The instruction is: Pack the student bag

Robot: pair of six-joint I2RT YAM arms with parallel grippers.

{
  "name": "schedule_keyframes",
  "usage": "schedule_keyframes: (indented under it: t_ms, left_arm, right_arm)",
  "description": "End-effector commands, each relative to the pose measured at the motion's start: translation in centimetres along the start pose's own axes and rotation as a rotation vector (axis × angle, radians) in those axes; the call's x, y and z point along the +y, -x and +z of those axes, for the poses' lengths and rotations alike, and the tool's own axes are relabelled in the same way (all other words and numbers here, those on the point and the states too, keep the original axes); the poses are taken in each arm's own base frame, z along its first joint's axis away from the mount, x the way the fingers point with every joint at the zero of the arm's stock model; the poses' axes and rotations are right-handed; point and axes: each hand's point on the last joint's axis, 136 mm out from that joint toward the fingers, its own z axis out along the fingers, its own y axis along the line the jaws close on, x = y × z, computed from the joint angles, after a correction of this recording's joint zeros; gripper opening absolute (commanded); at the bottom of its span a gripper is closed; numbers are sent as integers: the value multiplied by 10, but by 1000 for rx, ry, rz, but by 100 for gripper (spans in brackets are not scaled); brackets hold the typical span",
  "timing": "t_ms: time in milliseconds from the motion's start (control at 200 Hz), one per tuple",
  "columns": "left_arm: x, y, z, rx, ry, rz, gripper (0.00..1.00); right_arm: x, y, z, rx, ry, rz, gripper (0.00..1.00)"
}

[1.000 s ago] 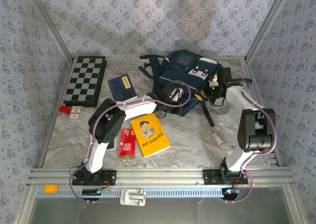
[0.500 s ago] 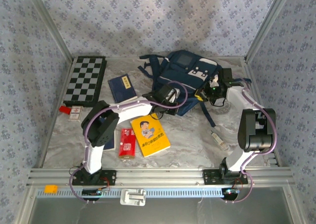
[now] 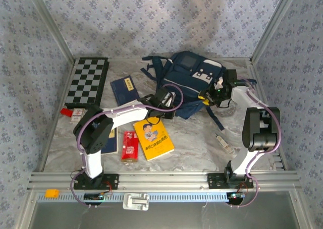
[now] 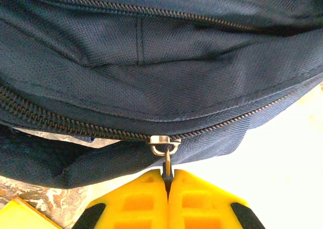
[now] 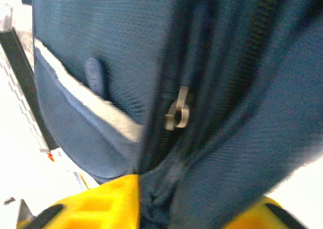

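The student bag [image 3: 189, 80], navy with white patches, lies at the back centre of the table. My left gripper [image 3: 164, 100] is at the bag's near left edge. In the left wrist view its yellow fingers [image 4: 168, 176] are shut on the metal zipper pull [image 4: 164, 147], which hangs from a long zipper across the navy fabric [image 4: 151, 88]. My right gripper [image 3: 209, 95] is at the bag's right side. Its yellow fingers [image 5: 194, 193] stand apart with a fold of bag fabric between them, just below a silver zipper slider [image 5: 177, 113].
A chessboard [image 3: 88, 81] lies at the back left, with a navy booklet [image 3: 125, 89] beside it. A yellow book [image 3: 153, 138] and a red packet [image 3: 130, 145] lie in front of the bag. A small red-and-white box [image 3: 75, 114] sits at the left, and a small tube [image 3: 224, 140] on the right.
My left gripper has closed on the zipper pull and slid left along the bag's near edge, its elbow swinging left. The right gripper's jaws have parted.
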Motion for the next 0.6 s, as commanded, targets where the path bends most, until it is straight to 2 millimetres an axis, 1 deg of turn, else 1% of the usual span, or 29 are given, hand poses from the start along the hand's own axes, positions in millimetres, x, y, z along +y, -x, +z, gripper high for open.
schedule_keyframes:
  t_ms: [0,120,210,290,375,415,455,555,595]
  left_arm:
    - [-14,5,2,11,-32,-7,0]
    - [-20,12,-1,-3,-44,-12,0]
    - [-24,15,-4,-13,-58,-2,0]
    - [-26,17,-6,-13,-64,3,0]
    - [-29,17,-6,-12,-71,7,0]
    - [-32,16,-6,-10,-78,13,0]
    - [-33,16,-6,-8,-80,16,0]
    - [-36,15,-7,-5,-83,22,0]
    - [-37,14,-7,-3,-83,24,0]
  right_arm:
    - [4,-4,-14,-47,-10,-73,47]
    - [-4,-21,-27,-63,-38,-60,63]
    - [-10,-37,-32,-77,-55,-22,71]
    - [-12,-52,-27,-75,-53,6,75]
    - [-5,-68,-14,-72,-24,29,79]
    - [-5,-72,-8,-78,-19,59,80]
    - [-2,-70,-2,-99,-5,81,80]
    - [6,-61,9,-158,14,121,81]
    - [8,-57,12,-179,-4,129,81]
